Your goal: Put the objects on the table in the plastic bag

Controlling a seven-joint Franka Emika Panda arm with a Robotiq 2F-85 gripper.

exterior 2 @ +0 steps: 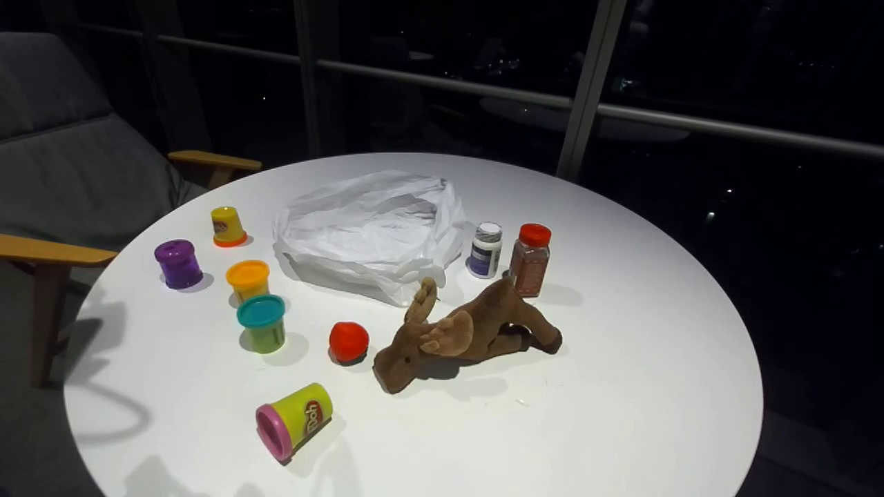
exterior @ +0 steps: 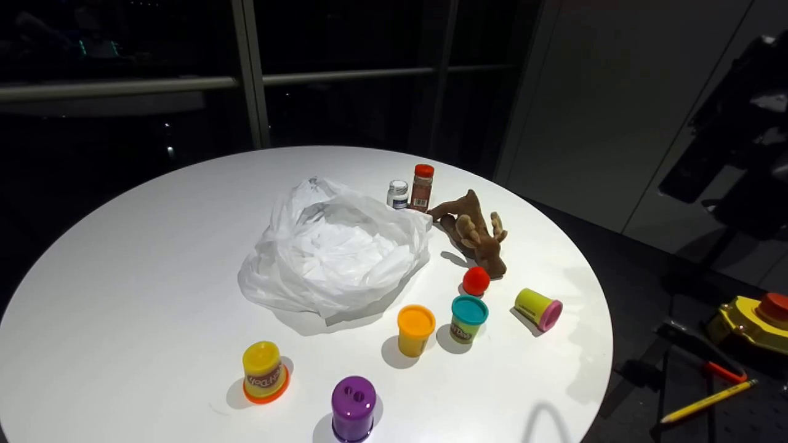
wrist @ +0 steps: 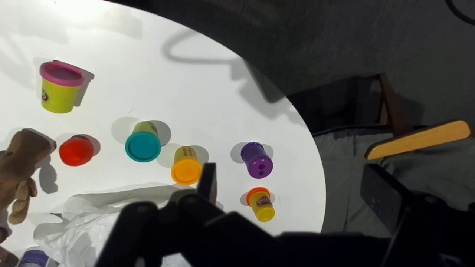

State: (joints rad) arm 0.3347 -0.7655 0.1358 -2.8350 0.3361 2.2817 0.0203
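Tool [wrist: 291,183] with jaws wide apart, tubs [exterior: 415,332] outside plastic bag [exterior: 335,258]

Yellow pencil [exterior: 708,402], grey armchair [exterior 2: 83,179]

The bag [exterior: 338,252] is crinkled plastic, the table [exterior: 154,258] smooth.

Tool [wrist: 288,180] spread wide w/ purple tub [wrist: 256,161] & yellow tub [wrist: 262,205] seen thru gap; bag [wrist: 83,224] btm L.
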